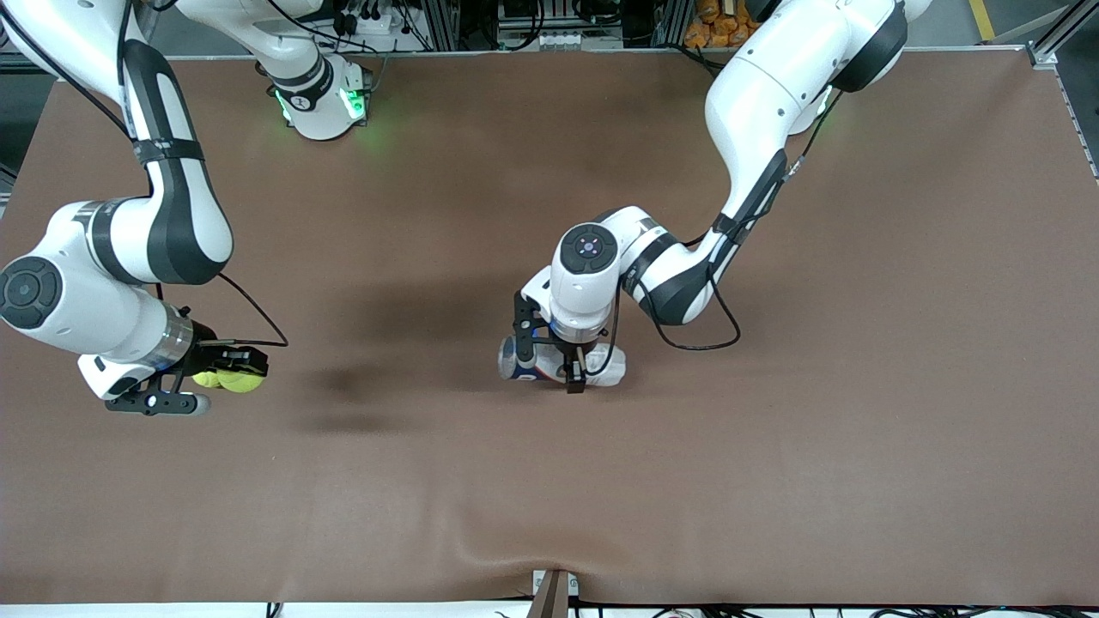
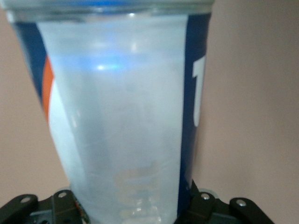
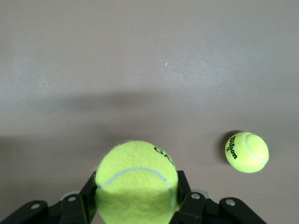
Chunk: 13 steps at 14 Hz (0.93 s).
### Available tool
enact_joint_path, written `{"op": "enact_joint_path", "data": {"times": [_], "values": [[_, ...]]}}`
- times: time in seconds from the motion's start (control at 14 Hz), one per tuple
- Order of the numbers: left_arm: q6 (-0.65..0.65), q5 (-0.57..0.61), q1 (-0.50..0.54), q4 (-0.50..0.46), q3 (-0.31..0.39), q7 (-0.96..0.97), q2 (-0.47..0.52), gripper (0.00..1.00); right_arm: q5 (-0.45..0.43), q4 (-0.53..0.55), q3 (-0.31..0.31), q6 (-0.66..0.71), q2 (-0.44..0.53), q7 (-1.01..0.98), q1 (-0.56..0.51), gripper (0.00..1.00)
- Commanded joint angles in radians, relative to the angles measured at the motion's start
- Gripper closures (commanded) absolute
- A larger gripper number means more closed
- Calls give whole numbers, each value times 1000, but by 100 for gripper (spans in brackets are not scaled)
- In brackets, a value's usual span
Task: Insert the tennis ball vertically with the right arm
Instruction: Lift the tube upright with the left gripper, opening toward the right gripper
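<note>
My right gripper point(image 3: 135, 198) is shut on a yellow-green tennis ball point(image 3: 136, 182), held well above the brown table at the right arm's end. In the front view that gripper point(image 1: 233, 371) shows with the tennis ball point(image 1: 239, 382) yellow at its tips. A second tennis ball point(image 3: 246, 152) with black lettering lies loose on the table close by. My left gripper point(image 1: 573, 371) is shut on a clear plastic can point(image 1: 601, 362) with a blue, orange and white label, which is held on its side above mid-table. The can point(image 2: 126, 116) fills the left wrist view between the fingers point(image 2: 198, 205).
The brown table cover point(image 1: 773, 446) stretches wide around both grippers, with a ripple at its near edge point(image 1: 549, 558). The end of a third arm glows green at the table's back edge.
</note>
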<state>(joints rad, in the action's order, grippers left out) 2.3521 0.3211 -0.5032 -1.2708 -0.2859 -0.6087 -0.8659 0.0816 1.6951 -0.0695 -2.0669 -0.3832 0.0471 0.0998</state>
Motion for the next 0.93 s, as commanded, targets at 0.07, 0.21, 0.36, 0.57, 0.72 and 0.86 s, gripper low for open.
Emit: {"op": "enact_joint_path", "data": {"times": [0.07,0.21,0.36,0.57,0.72,0.86], "values": [[182,-69,-4,-13,-10,50,4,26,0,12,2,7,21,-3,-3,100],[261,-71,-14,-15,-10,124,-2,26,0,12,2,7,21,-1,-3,100],[346,-73,-20,-15,-10,171,-15,26,-2,12,2,7,21,-3,-3,100],[441,-77,-43,-21,-10,265,-19,27,-2,12,2,7,21,-3,-3,100],[502,-79,-69,-21,-10,331,-28,27,0,12,0,7,23,-3,-3,100],[623,-77,-75,-24,-10,351,-54,27,0,12,0,8,24,-1,-3,100]]}}
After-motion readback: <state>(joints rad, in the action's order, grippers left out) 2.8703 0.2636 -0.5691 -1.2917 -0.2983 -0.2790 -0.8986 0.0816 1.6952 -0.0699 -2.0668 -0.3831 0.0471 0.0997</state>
